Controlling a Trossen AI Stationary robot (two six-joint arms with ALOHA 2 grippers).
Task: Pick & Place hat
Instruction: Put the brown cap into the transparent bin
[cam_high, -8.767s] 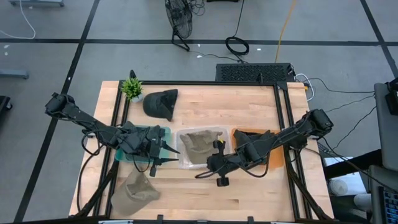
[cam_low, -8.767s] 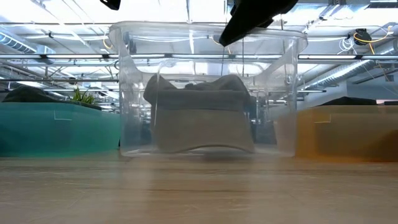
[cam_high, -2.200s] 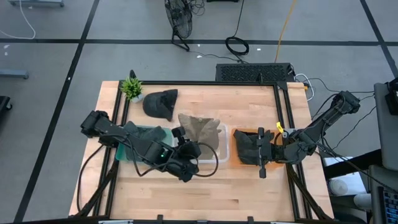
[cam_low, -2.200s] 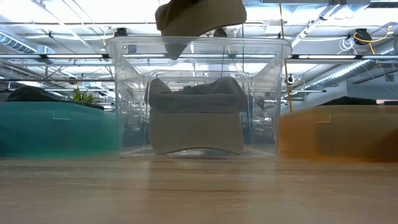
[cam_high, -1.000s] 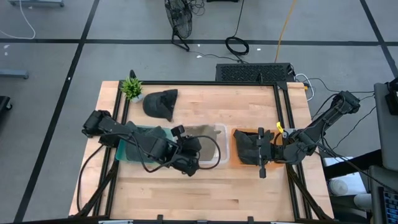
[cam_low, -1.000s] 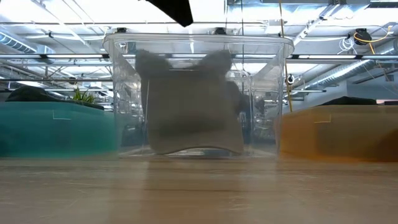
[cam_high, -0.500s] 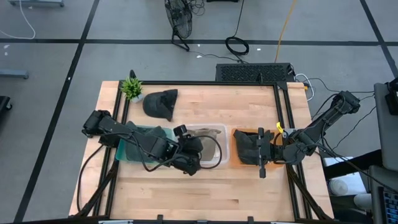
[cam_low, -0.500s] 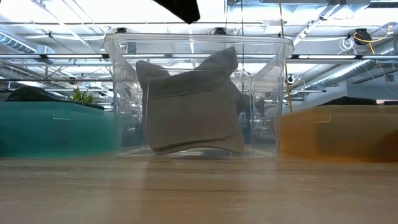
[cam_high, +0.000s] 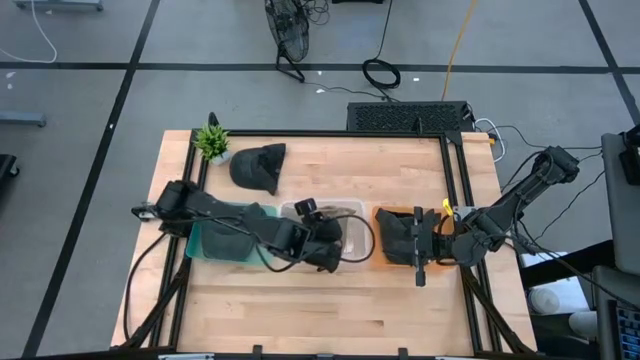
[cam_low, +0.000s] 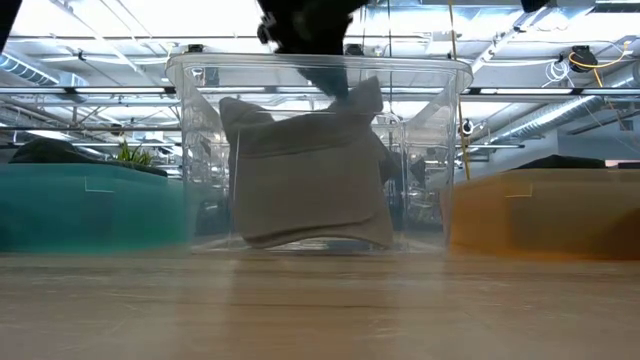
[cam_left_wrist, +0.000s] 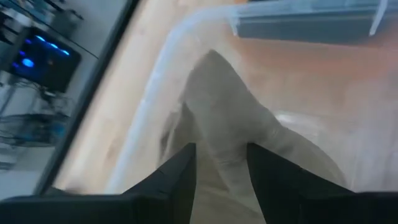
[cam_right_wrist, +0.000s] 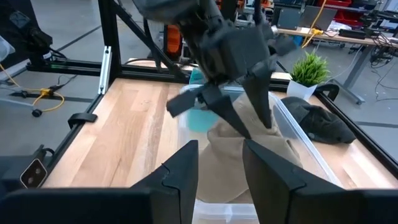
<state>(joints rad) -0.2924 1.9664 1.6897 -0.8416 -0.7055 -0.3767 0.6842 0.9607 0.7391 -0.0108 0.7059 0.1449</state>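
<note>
Light wooden desk with black frame rails. Directly on it: teal bin, clear bin at centre, orange bin, in one row. Behind them: small potted plant at the corner, dark hat just beside it.

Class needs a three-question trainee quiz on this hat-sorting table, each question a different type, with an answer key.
1. True or false: the tan hat lies inside the clear bin.
2. Which bin is the right gripper over? A teal, B clear, C orange.
3. Fill in: the loose dark hat on the table lies beside the potted ____.
Key: 1 true; 2 C, the orange bin; 3 plant.
</note>
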